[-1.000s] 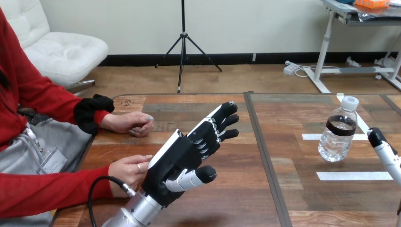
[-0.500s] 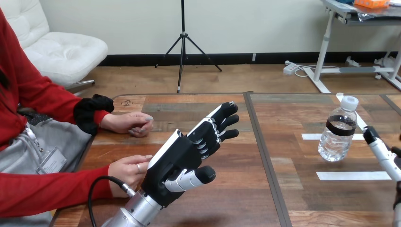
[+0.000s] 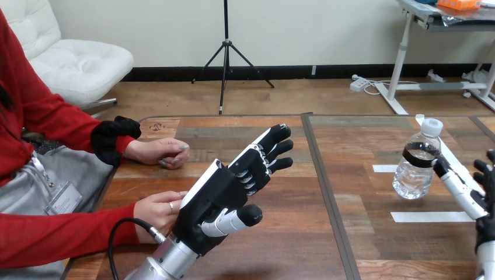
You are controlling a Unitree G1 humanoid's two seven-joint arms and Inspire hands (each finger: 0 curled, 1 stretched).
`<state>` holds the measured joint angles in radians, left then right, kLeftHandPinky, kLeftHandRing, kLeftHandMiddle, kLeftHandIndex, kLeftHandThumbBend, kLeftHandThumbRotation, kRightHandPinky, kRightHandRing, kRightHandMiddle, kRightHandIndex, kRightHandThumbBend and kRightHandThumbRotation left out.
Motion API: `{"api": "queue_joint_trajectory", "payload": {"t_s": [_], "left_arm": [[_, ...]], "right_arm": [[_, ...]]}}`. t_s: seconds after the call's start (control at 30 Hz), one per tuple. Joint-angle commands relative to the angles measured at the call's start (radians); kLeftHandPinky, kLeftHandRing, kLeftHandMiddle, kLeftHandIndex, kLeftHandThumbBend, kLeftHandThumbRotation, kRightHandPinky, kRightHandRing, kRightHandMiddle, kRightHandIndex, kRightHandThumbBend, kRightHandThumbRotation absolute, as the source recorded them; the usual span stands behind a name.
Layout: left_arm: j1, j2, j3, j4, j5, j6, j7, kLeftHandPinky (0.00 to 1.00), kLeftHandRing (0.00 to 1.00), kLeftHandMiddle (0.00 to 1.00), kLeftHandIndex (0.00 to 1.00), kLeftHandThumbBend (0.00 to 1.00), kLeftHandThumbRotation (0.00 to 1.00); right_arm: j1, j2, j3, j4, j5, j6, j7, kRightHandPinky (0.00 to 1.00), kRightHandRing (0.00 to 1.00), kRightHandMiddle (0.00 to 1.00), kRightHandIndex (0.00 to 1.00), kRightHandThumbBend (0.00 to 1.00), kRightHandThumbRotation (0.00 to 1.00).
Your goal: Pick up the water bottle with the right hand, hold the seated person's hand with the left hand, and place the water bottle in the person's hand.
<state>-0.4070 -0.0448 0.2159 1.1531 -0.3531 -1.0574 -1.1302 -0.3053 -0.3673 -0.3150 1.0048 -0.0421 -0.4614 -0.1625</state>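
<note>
One water bottle (image 3: 417, 163) stood upright on the right of the table (image 3: 280, 251), among three white tape strips (image 3: 431, 217). The right hand (image 3: 461, 188), fingers spread wide, was just right of it. The left hand (image 3: 225, 189), straight-fingered and holding nothing, stood beside the person's near hand (image 3: 157, 211). The person's far hand (image 3: 160, 151) rested on the table.

Left hand (image 3: 225, 189) raised, fingers straight, thumb out; right hand (image 3: 467, 192) at right edge, fingers extended.

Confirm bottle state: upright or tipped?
Upright. The water bottle stands on its base on the table, white cap on top; the right robot hand is beside it, open.
</note>
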Motion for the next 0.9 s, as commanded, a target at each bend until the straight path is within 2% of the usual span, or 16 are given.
{"api": "queue_joint_trajectory", "payload": {"t_s": [0.0, 0.4, 0.6, 0.87], "left_arm": [[-0.057, -0.002, 0.014, -0.012, -0.024, 0.005, -0.009, 0.92, 0.97, 0.98, 0.96, 1.0, 0.67], [-0.056, 0.002, 0.014, -0.016, -0.032, 0.011, -0.015, 0.92, 0.97, 0.98, 0.96, 1.0, 0.66], [-0.057, 0.001, 0.015, -0.017, -0.038, 0.002, -0.017, 0.91, 0.97, 0.98, 0.96, 1.0, 0.67], [-0.057, -0.001, 0.013, -0.019, -0.046, 0.003, -0.022, 0.91, 0.97, 0.98, 0.97, 1.0, 0.67]], "right_arm": [[-0.114, -0.041, 0.021, 0.054, -0.004, 0.005, 0.013, 0.83, 0.93, 0.93, 0.96, 1.0, 0.55], [-0.169, -0.052, 0.054, 0.13, -0.012, 0.028, 0.017, 0.84, 0.93, 0.93, 0.96, 1.0, 0.53], [-0.195, -0.058, 0.067, 0.161, -0.013, 0.053, 0.033, 0.83, 0.93, 0.92, 0.96, 1.0, 0.52], [-0.221, -0.067, 0.106, 0.187, -0.047, 0.1, 0.017, 0.8, 0.91, 0.91, 0.96, 1.0, 0.53]]}}
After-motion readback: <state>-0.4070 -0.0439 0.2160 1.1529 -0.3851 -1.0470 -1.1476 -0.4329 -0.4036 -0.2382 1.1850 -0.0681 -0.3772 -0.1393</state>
